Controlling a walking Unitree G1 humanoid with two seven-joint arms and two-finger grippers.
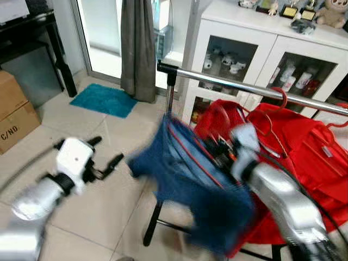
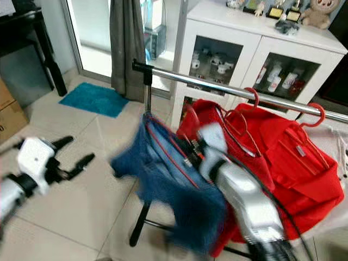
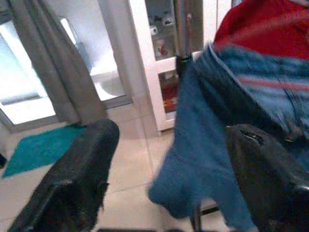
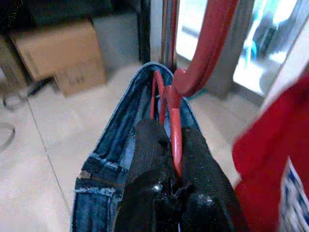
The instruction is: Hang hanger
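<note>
The hanger (image 4: 175,121), carrying blue jeans (image 1: 190,185), sits pinched in the right hand (image 4: 171,145) just below the rail (image 1: 244,87), probably so its hook can be lifted over. The left hand (image 1: 106,157) waits open, away from the rail.

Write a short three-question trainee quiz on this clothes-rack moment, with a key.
1. True or false: the right tool is shut on the red hanger that carries the blue denim garment.
2. What colour are the garments already hanging on the metal rail?
3. The left tool is: A) gripping the rail, B) open and apart from the denim, above the floor, C) holding the teal mat.

Key
1. True; its fingers pinch the hanger wire.
2. Red, on red hangers.
3. B.
</note>
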